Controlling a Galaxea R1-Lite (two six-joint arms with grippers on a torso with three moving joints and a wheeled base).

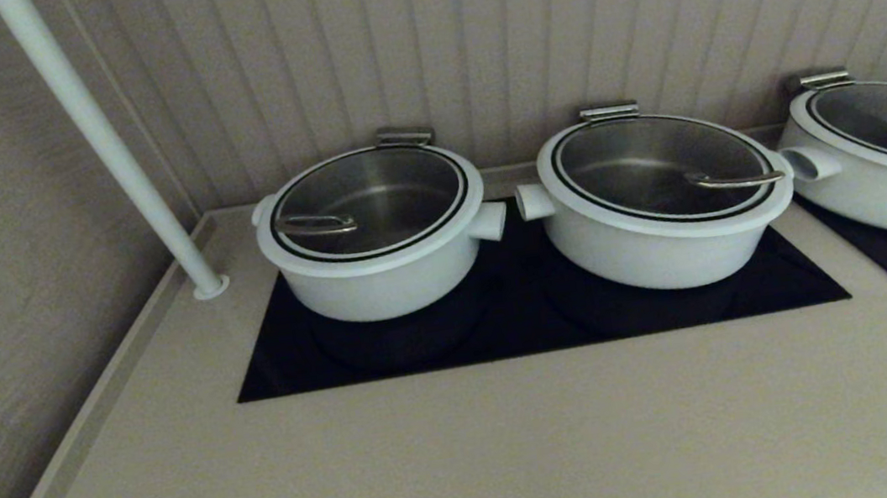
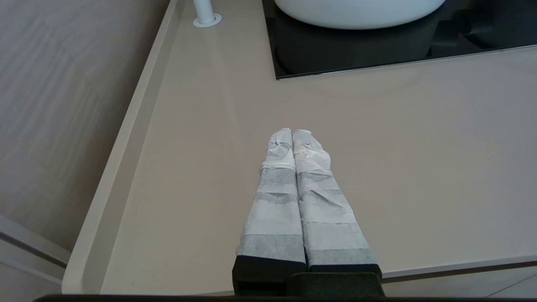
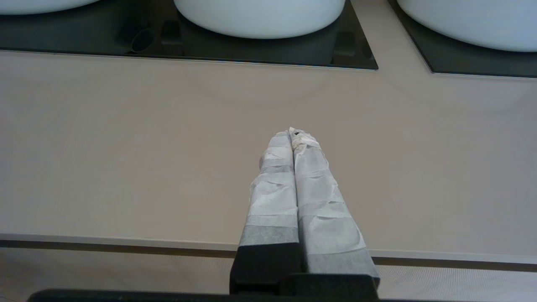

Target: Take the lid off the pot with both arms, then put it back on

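1. Pot [image 1: 379, 278] at the left end of the row of three, much the same shape and size as its neighbours; seated on the left half of a black glass cooktop [image 1: 505, 334] set flush into the beige counter [image 1: 437, 470]; stubby white side handle pointing toward the middle pot.
2. Lid [image 1: 370, 200] resting closed on the pot, level, white rim and black ring all round; arched steel wire handle [image 1: 315, 225] lying toward the lid's left side; steel interior visible through the glass; steel hinge clip at the back edge.
3. Middle pot [image 1: 663, 243] just beside the first on the same cooktop, side handles close but apart; lidded likewise; third pot [image 1: 884, 186] on a separate dark panel at the right, partly out of view.
4. White pole [image 1: 104, 138] slanting up from a round base at the counter's back left corner, near the pot but not touching.
5. Left gripper [image 2: 292, 133] low over the bare counter near its front edge, well apart from the pot; tape-wrapped fingers [image 2: 277, 201] pressed together, holding nothing.
6. Right gripper [image 3: 293, 135] likewise over the bare counter in front of the middle pot; wrapped fingers [image 3: 272, 205] closed tight, empty.
7. Neither arm visible from the head camera.
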